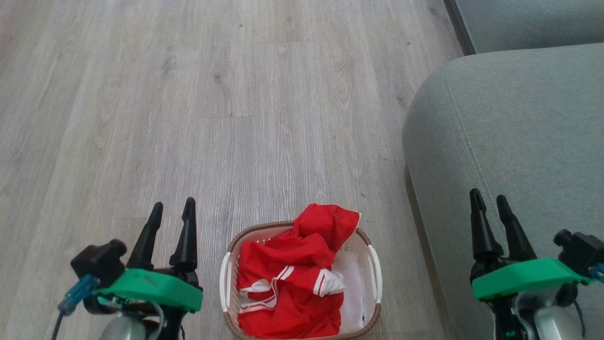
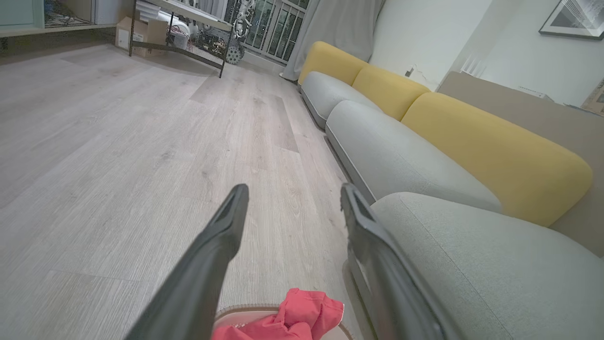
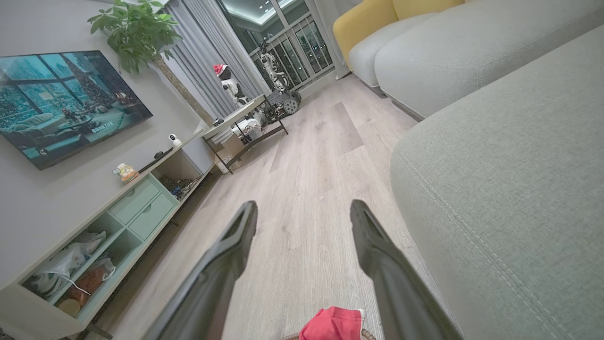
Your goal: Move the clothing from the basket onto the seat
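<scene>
The clothing is heaped in the basket, bunched toward its left side, with one red fold raised over the far rim. It is judged soft, light and limp, likely to drape and snag. Whether the two garments are tangled cannot be told from the heap. The raised fold is judged the best pinch point; the white liner at the right side is to be avoided. The basket is set on the floor, just beside the rounded edge of the seat. The left gripper is held spread and empty left of the basket, the right gripper likewise over the seat.
</scene>
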### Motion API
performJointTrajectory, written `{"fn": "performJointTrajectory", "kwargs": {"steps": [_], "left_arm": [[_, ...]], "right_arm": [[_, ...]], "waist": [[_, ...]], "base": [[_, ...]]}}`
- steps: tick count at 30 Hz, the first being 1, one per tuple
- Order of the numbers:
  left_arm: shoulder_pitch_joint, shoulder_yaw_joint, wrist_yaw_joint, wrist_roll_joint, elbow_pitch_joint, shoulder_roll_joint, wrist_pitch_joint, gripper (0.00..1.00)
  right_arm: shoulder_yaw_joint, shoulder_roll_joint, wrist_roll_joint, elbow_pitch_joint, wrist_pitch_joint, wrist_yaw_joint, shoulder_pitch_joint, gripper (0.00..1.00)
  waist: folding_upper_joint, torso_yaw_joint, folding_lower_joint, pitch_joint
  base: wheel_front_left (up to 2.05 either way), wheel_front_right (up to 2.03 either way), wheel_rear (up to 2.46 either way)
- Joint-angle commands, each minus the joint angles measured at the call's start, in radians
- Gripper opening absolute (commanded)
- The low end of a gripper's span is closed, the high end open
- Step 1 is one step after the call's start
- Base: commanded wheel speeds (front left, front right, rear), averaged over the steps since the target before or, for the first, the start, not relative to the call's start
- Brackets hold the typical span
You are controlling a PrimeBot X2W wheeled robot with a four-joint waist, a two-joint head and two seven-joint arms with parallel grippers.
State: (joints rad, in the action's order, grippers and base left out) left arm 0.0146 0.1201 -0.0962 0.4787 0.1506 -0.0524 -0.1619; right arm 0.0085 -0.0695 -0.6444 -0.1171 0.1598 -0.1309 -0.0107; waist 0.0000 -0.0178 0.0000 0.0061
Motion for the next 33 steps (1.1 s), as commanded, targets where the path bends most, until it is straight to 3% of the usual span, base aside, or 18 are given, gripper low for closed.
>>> {"fn": "performJointTrajectory", "kwargs": {"steps": [1,33], "left_arm": [[0.051,-0.015,0.003,-0.041,-0.045,-0.014,-0.016,1.00],[0.066,0.029,0.006,-0.376,-0.087,-0.015,-0.100,1.00]], "right_arm": [[0.024,-0.020,0.035,0.045,0.017,0.000,0.024,1.00],[0.063,-0.024,0.333,0.103,0.086,0.000,0.019,1.00]], "waist": [[0.0000,-0.001,0.0000,0.000],[0.0000,-0.002,0.0000,0.012]], "base": [[0.00,0.00,0.00],[0.00,0.00,0.00]]}}
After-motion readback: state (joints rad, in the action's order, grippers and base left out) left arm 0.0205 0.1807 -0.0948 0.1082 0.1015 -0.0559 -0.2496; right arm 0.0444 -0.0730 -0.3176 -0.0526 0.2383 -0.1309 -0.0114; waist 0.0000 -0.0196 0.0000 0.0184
